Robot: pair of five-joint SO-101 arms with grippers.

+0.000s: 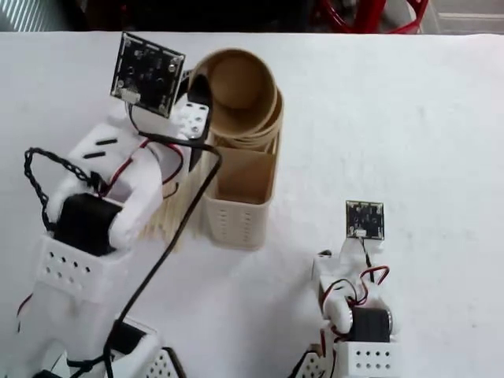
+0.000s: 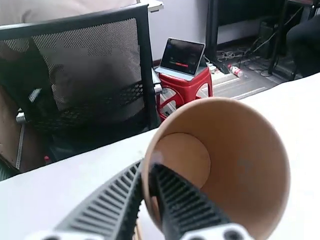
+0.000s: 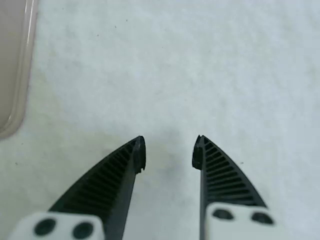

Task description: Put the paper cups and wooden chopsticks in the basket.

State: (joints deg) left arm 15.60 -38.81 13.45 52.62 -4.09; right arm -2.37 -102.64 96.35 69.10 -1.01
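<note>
My left gripper (image 2: 150,167) is shut on the rim of a brown paper cup (image 2: 225,165), one finger inside and one outside. From above, that cup (image 1: 240,83) lies tilted with its mouth up, over the far end of the pale basket (image 1: 236,224). More cup rims (image 1: 264,134) show nested beneath it in the basket. Wooden chopsticks (image 1: 169,213) lie on the table against the basket's side, partly under the left arm. My right gripper (image 3: 169,150) hovers open over bare white table, with nothing between its fingers.
The right arm (image 1: 354,276) sits near the front of the table, to the right of the basket. A beige edge of the basket (image 3: 15,65) shows in the right wrist view. Beyond the table stand a black mesh chair (image 2: 85,85) and a red stool (image 2: 182,87).
</note>
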